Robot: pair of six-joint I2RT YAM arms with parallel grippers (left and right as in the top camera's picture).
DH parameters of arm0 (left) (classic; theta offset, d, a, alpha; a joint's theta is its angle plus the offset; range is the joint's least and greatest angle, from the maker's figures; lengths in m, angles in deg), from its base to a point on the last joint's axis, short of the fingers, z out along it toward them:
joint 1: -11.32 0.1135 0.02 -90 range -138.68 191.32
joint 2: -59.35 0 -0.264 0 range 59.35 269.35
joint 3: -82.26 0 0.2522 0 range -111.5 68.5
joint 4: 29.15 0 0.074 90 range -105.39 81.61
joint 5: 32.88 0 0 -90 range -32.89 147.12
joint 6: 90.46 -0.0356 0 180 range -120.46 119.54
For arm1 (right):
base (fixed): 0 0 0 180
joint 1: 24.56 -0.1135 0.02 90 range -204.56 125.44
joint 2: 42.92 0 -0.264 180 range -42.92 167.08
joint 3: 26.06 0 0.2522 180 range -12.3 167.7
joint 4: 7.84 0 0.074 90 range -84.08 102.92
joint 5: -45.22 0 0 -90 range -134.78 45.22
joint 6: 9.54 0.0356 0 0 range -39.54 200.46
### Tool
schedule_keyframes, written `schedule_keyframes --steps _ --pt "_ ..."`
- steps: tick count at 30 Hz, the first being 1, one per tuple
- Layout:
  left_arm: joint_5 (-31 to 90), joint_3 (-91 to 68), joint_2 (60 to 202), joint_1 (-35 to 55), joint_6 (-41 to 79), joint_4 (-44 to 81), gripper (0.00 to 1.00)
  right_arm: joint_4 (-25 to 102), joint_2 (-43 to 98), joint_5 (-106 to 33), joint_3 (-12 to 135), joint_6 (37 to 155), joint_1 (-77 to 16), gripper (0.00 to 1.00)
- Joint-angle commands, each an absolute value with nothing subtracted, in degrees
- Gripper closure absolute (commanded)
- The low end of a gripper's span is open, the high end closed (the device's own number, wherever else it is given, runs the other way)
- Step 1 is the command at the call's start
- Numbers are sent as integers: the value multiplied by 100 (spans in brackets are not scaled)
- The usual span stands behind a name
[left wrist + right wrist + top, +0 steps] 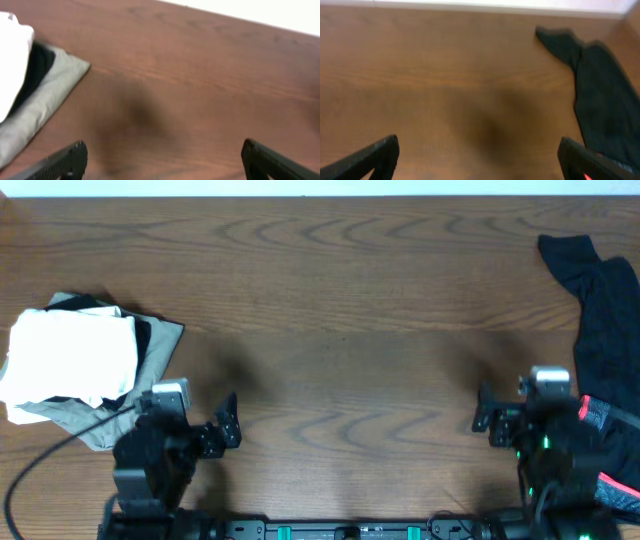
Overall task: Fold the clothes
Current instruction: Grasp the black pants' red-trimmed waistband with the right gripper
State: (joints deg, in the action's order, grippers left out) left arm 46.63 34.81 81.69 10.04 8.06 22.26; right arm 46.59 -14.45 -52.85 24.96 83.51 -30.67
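Leggings (607, 310), black with coral trim, crumpled at right edge of wooden table (350, 290); left gripper (229, 421) and right gripper (482, 411) wide open, holding nothing.

Wide-apart fingers (375, 155); black leggings (602, 100) at right

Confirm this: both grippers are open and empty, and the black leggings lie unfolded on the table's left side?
Wrong side. The overhead view shows the black leggings unfolded on the right side of the table. Left gripper and right gripper are open and empty.
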Motion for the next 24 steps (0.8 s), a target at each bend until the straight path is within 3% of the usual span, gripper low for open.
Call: schedule_keyframes --steps 1,5,10,20,24 --pt "4574 2676 8963 1033 863 2871 2 4971 -453 -5180 3261 8498 -3010 1" --pt "4574 2200 9645 1033 845 3413 2 5015 373 -4546 3831 8450 -3008 1" --pt "4572 2198 10051 1033 845 3474 2 4884 1027 -6802 3864 9617 -2720 1" --pt "4574 2198 10152 1033 843 3492 2 4757 2931 -6955 3859 10723 -18 3" --pt "4574 2198 10152 1033 845 3494 2 4604 3608 -6826 3859 10758 515 6"
